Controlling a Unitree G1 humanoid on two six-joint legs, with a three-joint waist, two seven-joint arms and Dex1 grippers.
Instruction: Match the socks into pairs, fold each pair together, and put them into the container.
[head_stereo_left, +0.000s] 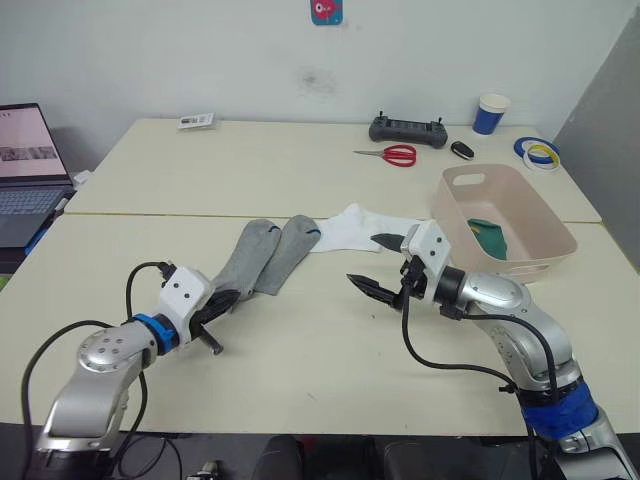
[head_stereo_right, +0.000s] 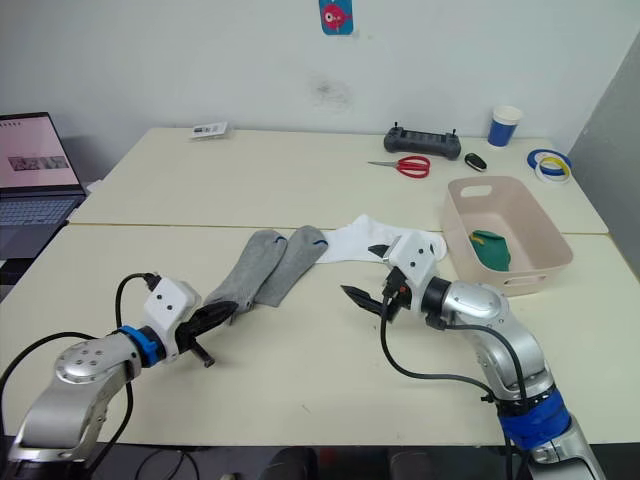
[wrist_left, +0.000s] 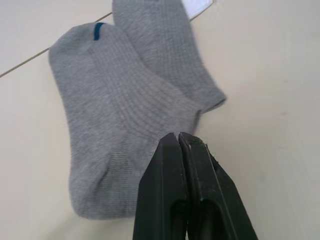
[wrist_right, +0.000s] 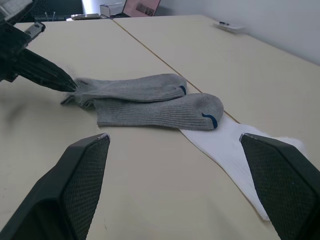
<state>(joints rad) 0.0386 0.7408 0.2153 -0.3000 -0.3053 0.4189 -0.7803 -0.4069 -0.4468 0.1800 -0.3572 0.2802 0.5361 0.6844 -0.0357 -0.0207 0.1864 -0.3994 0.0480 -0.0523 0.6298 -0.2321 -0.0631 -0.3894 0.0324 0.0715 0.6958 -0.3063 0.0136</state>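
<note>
Two grey socks (head_stereo_left: 247, 256) (head_stereo_left: 288, 250) with small blue marks lie side by side mid-table. A white sock (head_stereo_left: 350, 228) lies just to their right, partly under the right grey sock. A dark green sock (head_stereo_left: 490, 237) rests inside the pink-beige container (head_stereo_left: 540, 215) at the right. My left gripper (head_stereo_left: 232, 297) is shut, its tip touching the near end of the left grey sock (wrist_left: 125, 125); no fabric shows between its fingers. My right gripper (head_stereo_left: 372, 262) stands wide open just in front of the white sock (wrist_right: 235, 150), holding nothing.
At the back right lie red scissors (head_stereo_left: 400, 155), a black controller (head_stereo_left: 407, 130), a key fob (head_stereo_left: 462, 150), a blue-and-white cup (head_stereo_left: 492, 113) and tape rolls (head_stereo_left: 537, 152). A laptop (head_stereo_left: 25, 170) sits at the far left. A small packet (head_stereo_left: 196, 121) lies at the back.
</note>
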